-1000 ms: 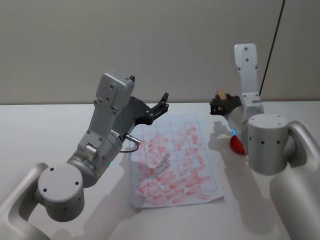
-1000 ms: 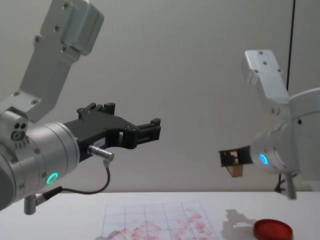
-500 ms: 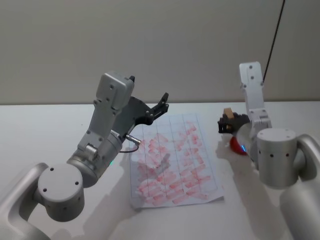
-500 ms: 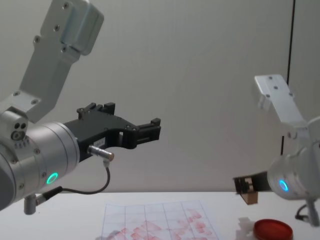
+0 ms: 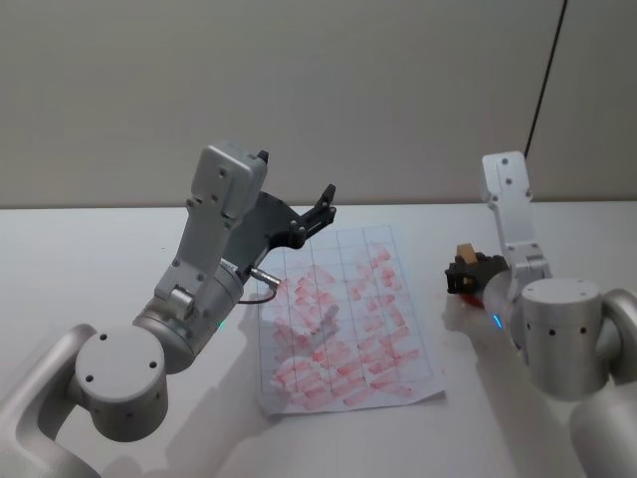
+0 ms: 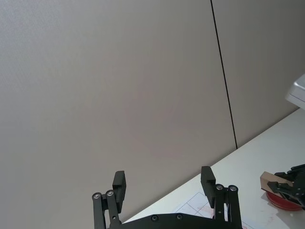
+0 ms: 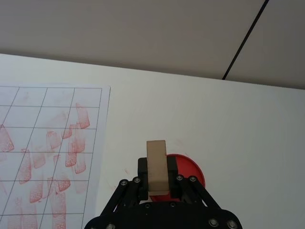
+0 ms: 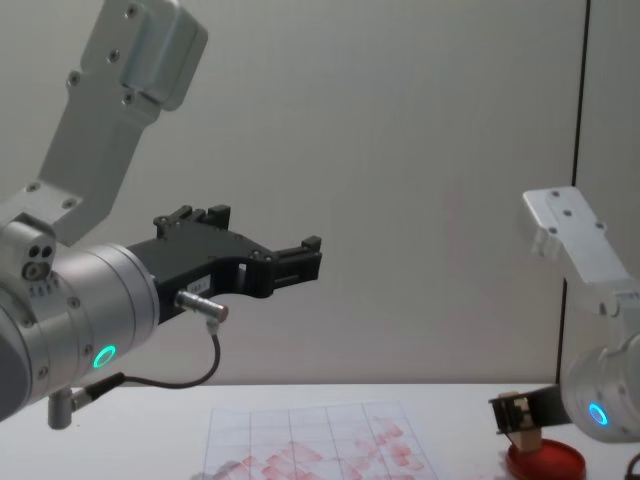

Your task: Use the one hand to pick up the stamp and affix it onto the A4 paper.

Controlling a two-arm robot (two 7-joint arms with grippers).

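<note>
The right gripper [image 7: 157,183] is clenched around the stamp [image 7: 157,164], a small light-tan wooden block that stands upright between the two black fingers. The gripper holds the stamp low, just above the round red ink pad [image 8: 545,462], which lies on the white surface [image 5: 90,259] to the right of the A4 paper [image 5: 343,319]. I cannot tell whether the stamp touches the pad. The paper has a printed grid and many red stamp marks on it. The left gripper [image 8: 290,262] is raised in the air above the paper's left side, with its fingers released and nothing between them.
</note>
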